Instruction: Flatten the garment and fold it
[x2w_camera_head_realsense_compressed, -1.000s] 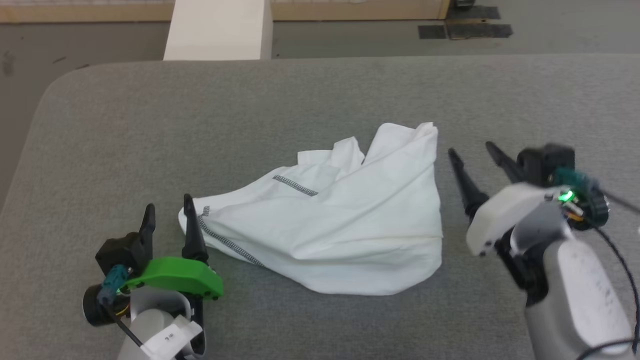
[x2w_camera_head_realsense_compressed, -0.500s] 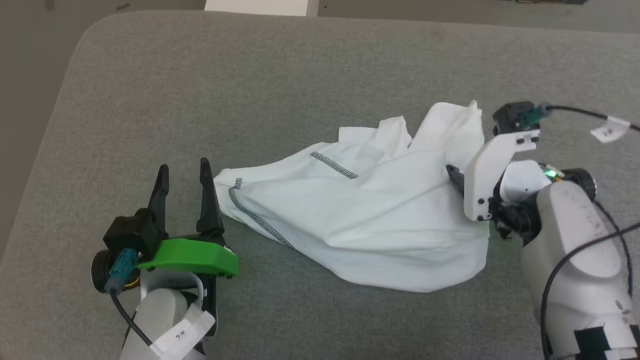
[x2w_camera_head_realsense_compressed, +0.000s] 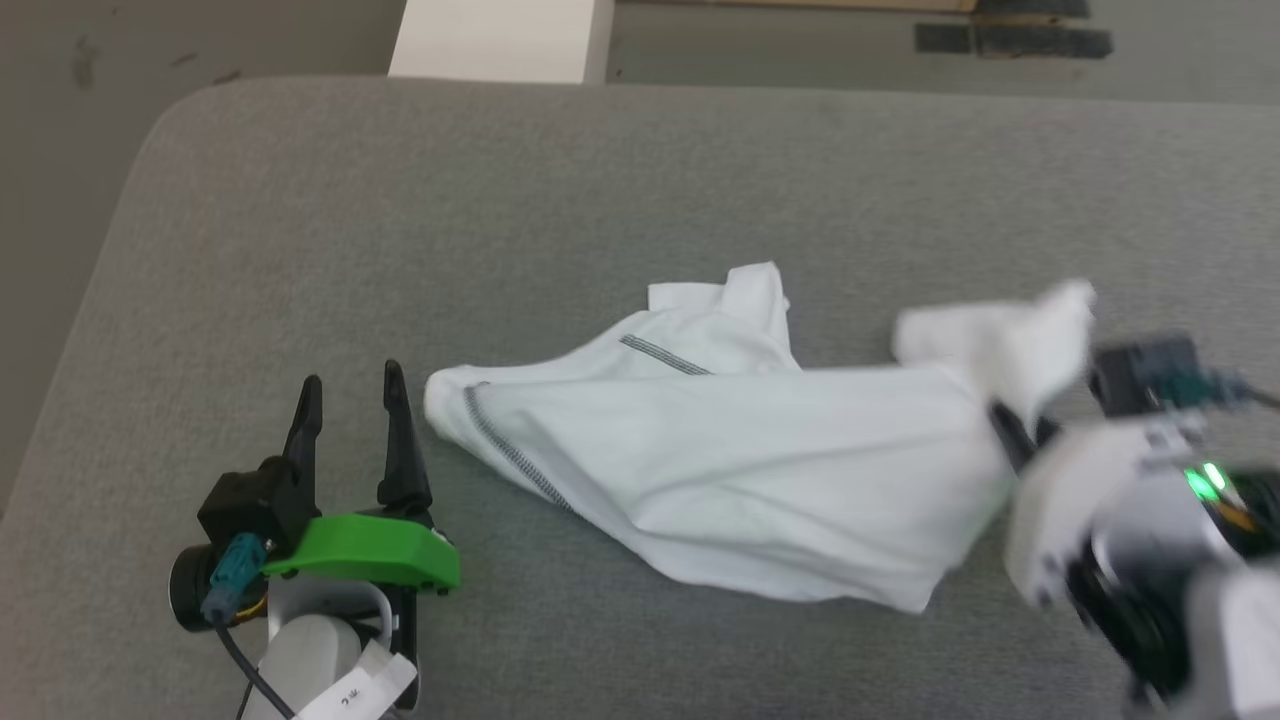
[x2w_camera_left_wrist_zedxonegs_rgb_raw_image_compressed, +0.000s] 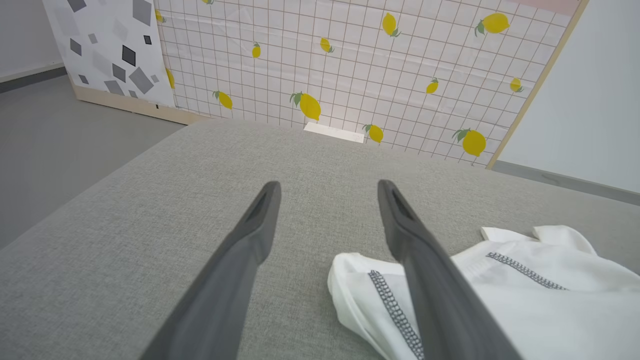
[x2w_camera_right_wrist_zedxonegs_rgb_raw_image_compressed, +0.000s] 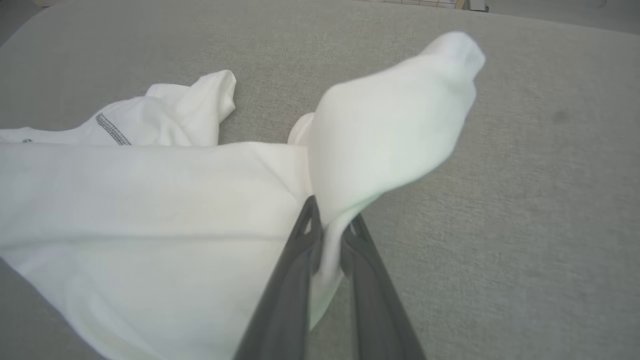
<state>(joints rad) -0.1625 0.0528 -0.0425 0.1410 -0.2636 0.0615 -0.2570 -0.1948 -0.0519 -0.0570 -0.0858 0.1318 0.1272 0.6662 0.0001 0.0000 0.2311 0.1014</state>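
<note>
Two grippers hang over a soft grey pad. The right gripper is pinched tight on the garment, a white T-shirt. Thin cloth is squeezed between its two dark fingers, and a puffy white bit sticks up just past the tips. The rest of the shirt spreads away to that gripper's left and lies crumpled on the pad. The left gripper has its fingers spread wide with nothing between them. The shirt's other end, with a line of dark-grey stitching, lies just beside this gripper's right finger, but they do not touch. Far ahead of the left gripper, past the pad's edge, stands a white box.
</note>
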